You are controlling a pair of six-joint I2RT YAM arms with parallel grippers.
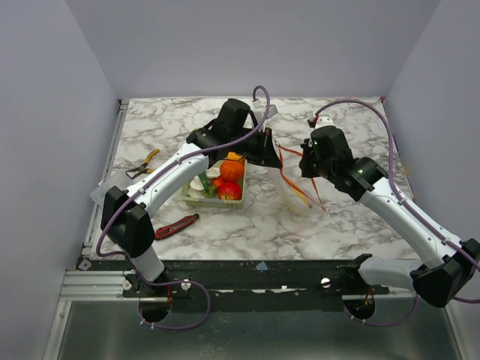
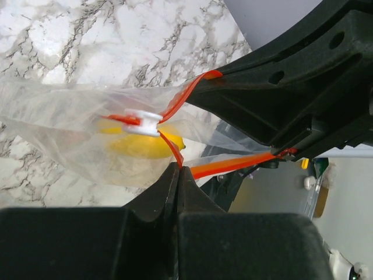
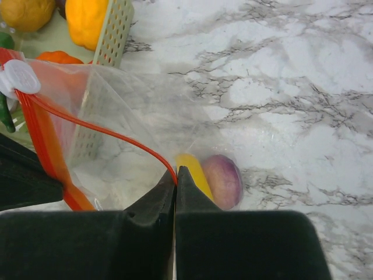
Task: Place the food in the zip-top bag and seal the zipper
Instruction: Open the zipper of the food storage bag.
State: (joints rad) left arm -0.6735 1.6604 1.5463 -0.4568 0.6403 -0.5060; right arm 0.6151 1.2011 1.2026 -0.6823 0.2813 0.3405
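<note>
The clear zip-top bag [image 1: 295, 196] hangs between my two grippers above the table, with its mouth spread. My left gripper [image 2: 178, 167] is shut on the orange-red zipper [image 2: 233, 164] near its white slider [image 2: 141, 122]. My right gripper [image 3: 176, 173] is shut on the other part of the zipper [image 3: 99, 129]. A yellow food [image 3: 195, 169] and a purple food [image 3: 224, 181] lie inside the bag. More food, red [image 1: 229, 190] and orange [image 1: 232, 169], sits in the pale green mesh basket [image 1: 196, 201]. In the top view the left gripper [image 1: 271, 152] and the right gripper [image 1: 309, 171] are close together.
A red-and-black utility knife [image 1: 177, 225] lies on the marble table left of the basket, near the front. Yellow-handled pliers [image 1: 142, 163] lie at the far left. The basket wall [image 3: 111, 29] stands right beside the bag.
</note>
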